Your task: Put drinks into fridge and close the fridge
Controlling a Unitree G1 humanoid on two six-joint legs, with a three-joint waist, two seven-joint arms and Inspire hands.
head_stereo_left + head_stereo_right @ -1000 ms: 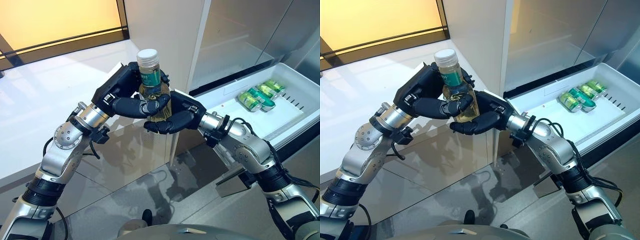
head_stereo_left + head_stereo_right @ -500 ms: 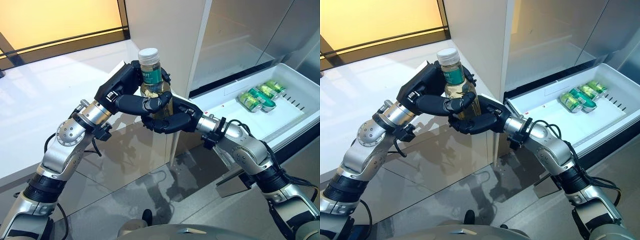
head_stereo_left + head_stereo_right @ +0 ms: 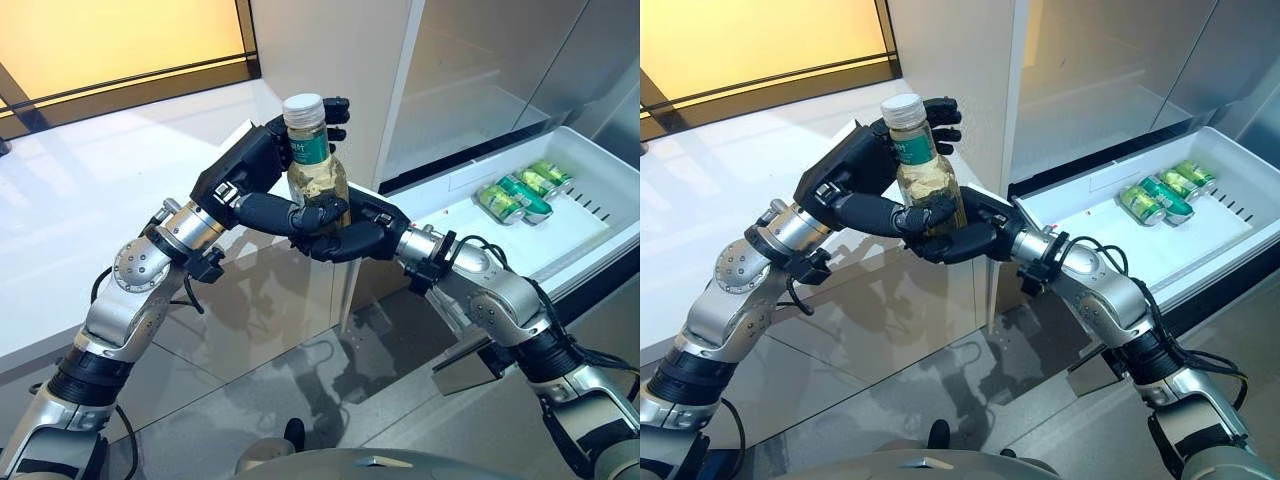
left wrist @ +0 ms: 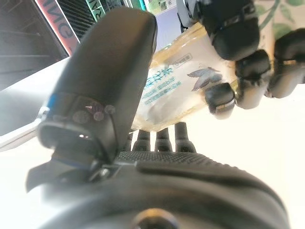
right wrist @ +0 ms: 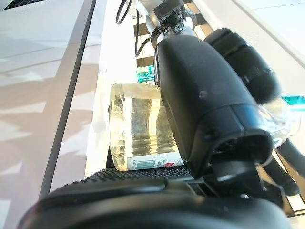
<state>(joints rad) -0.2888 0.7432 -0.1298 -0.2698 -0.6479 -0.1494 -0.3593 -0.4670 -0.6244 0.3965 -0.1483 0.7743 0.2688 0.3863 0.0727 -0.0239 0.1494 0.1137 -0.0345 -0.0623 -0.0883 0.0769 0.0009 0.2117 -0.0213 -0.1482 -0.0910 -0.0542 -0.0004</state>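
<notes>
- Presently, one clear bottle (image 3: 316, 170) of pale yellow drink, with a white cap and green label, is held upright in the air between both hands, in front of the white cabinet panel (image 3: 320, 60) and above the glossy grey floor (image 3: 300, 380).
- Left hand (image 3: 245, 175): comes in from the lower left; the palm sits against the bottle's left side. The thumb reaches across the front of the bottle's lower body, while the fingers (image 3: 335, 108) stand out nearly straight behind the neck, beside the cap. The grasp appears loosened rather than closed; the left wrist view shows the thumb lying along the label.
- Right hand (image 3: 350, 235): comes in from the right; its fingers are curled round the bottle's lower body from behind, and the thumb lies against it as well. The right wrist view confirms the bottle's base pressed into the palm under the thumb. This hand is grasping the bottle.
- Fridge drawer (image 3: 580, 150): pulled open at the right, white inside, well apart from the bottle. Several green cans (image 3: 520, 192) lie on their sides in it, close together near its middle.
- A white counter surface (image 3: 90, 200) runs along the left, behind the left arm.
</notes>
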